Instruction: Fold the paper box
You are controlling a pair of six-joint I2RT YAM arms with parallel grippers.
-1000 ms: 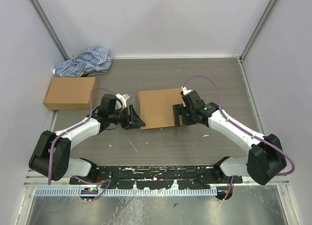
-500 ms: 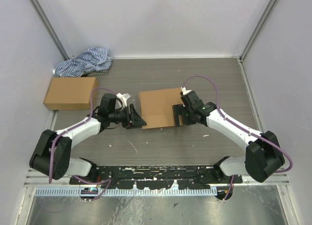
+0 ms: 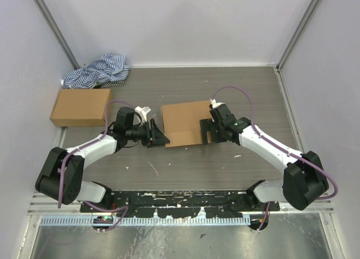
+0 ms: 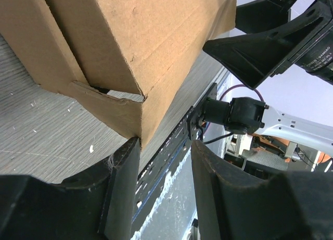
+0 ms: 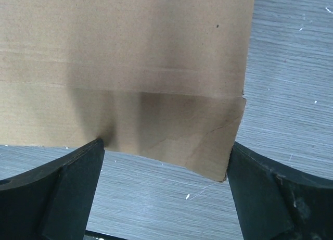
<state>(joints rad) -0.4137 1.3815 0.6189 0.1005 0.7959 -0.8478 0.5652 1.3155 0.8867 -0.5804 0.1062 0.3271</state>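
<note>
Top view: the paper box (image 3: 181,124) sits mid-frame on the bench (image 3: 236,85). The left claw (image 3: 159,137) is at its lower-left corner and the right claw (image 3: 206,130) at its right edge.

Left wrist view: the fingers are parted, with the box's corner just above the gap and not pinched.

Right wrist view: the fingers are spread wide over the box's flap edge.

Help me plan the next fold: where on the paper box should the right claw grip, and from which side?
Likely the flap along the paper box's front edge, near its right corner, coming from the right: it juts past a crease, thin enough to pinch, and the open right claw straddles it.
</note>
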